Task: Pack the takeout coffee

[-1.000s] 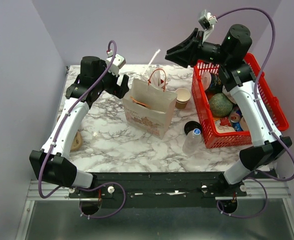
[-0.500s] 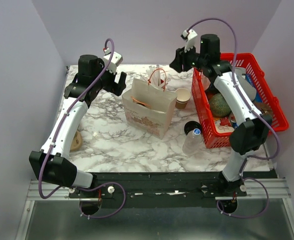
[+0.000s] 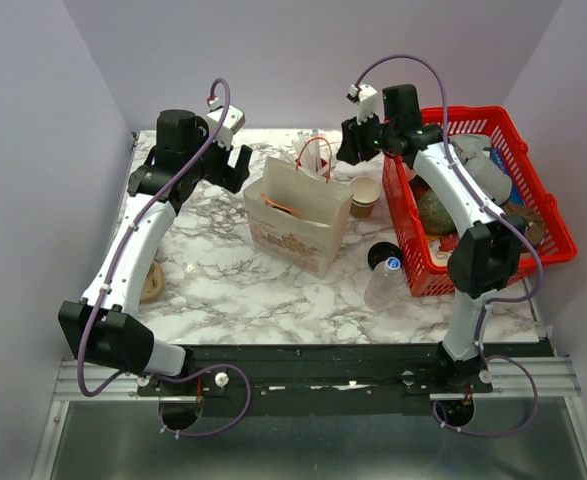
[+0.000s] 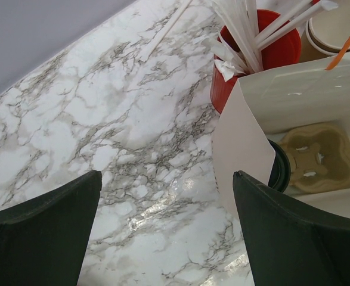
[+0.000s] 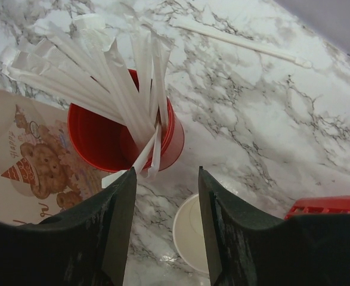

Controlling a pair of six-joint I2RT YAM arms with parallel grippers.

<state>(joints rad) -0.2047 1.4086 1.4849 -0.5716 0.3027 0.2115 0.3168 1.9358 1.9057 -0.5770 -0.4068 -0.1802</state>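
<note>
Right gripper has come down from high up and is now over the red straw cup, fingers apart, empty. Left gripper is wide apart. Black-lidded takeout coffee sits inside the white paper bag, so it looks packed.

Tabletop is showing glossy marble print. Bag is looking like matt paper, carrier rough pulp. Takeout coffee lid is reading as smooth dark plastic. Red cup is shining, smooth plastic.

Left arm stretched forward, left fingers spread wide, empty. Right arm folded high; right fingers seemingly part-spread, empty.
</note>
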